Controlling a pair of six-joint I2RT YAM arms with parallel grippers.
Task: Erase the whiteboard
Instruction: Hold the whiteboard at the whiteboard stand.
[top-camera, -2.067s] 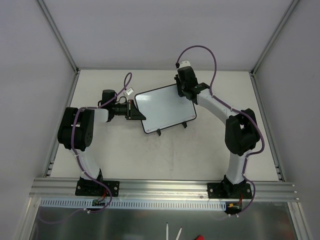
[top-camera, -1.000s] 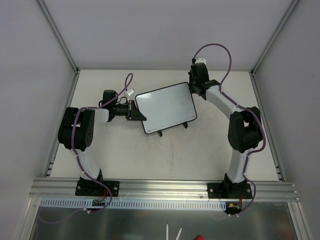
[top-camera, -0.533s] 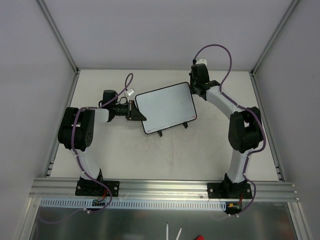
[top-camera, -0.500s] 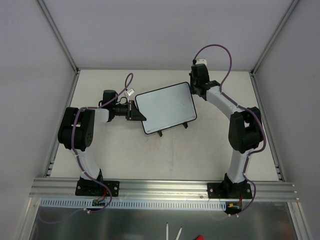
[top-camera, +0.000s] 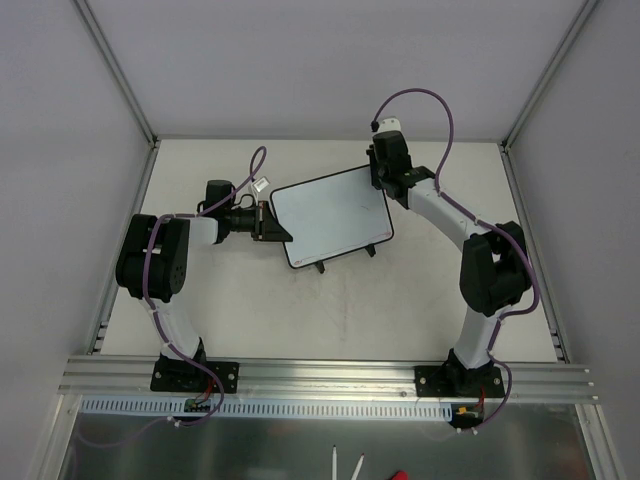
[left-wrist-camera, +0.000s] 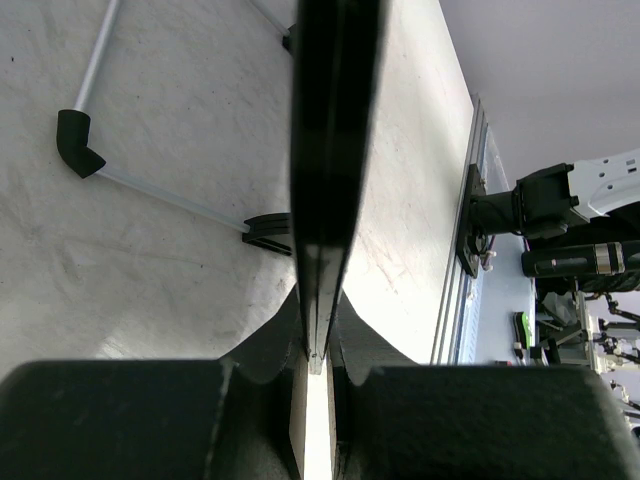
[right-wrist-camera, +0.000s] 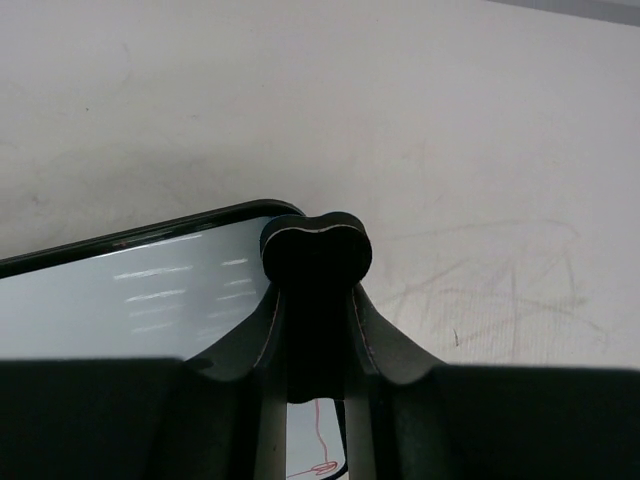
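Whiteboard: sits mid-table, white face up, its two small feet along the 6 o'clock edge on the pale table.
Long axis: runs roughly 9 to 3 o'clock in the overhead view, with the right end tipped slightly toward 2.
Left gripper: clenched on the board's 9 o'clock short edge. The left wrist view shows the thin black rim edge-on, pinched between the fingers.
Right gripper: clamped on a small black eraser, poised at the board's 1 o'clock corner. Whether the eraser presses on the surface cannot be told.
Key relation: nearly the whole white face lies toward 7 to 8 o'clock from the eraser, along the long axis.
Nearer arm: the right one carries the wiping tool and has the board's face within reach. The left one only steadies the board.
Surface: shows faint red marks near the lower edge from above. A thin red trace shows low between the fingers in the right wrist view.
Likely next move: a sweep from the 1 o'clock corner back toward 8, judging by the pose.
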